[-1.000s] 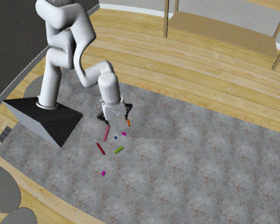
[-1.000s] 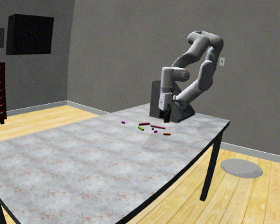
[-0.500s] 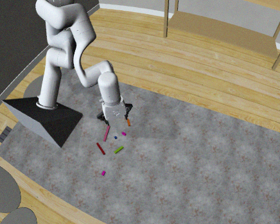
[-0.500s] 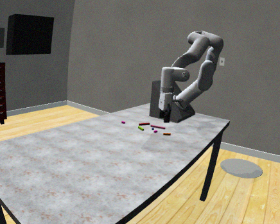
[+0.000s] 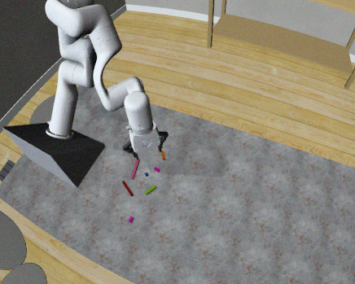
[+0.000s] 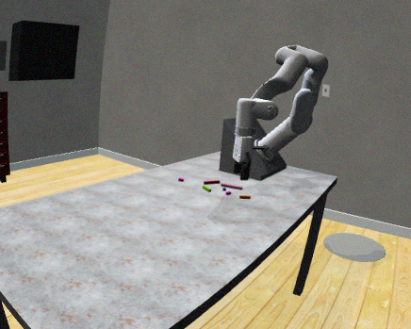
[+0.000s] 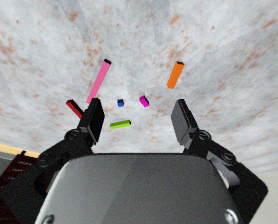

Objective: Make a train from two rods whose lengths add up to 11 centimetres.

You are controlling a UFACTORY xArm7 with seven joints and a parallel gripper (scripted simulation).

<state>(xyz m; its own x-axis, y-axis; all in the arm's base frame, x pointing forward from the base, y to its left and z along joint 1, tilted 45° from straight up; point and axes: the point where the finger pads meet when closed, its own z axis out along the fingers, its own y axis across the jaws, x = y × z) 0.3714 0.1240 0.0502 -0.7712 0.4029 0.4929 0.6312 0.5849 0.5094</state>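
A pink rod [image 5: 135,169] [image 6: 232,187] [image 7: 99,81], a red rod [image 5: 128,188] [image 6: 211,182] [image 7: 74,108], an orange rod [image 5: 163,155] [image 6: 245,197] [image 7: 175,75] and a lime rod [image 5: 151,190] [image 6: 206,189] [image 7: 120,124] lie apart on the table. A small blue rod [image 5: 146,174] [image 6: 224,189] [image 7: 120,103] lies beside one magenta rod [image 5: 157,169] [image 6: 228,193] [image 7: 144,101], with a gap between them. Another magenta rod [image 5: 131,220] [image 6: 181,179] lies farther off. My gripper [image 5: 149,155] [image 7: 138,107] is open and empty above the table, near the pink and orange rods. No two rods touch.
The grey mottled table [image 5: 248,207] [image 6: 127,259] bears all the rods. The arm's black wedge-shaped base [image 5: 65,150] [image 6: 228,141] stands at one end of it. A wooden shelf [image 5: 281,41] stands on the floor beyond the table.
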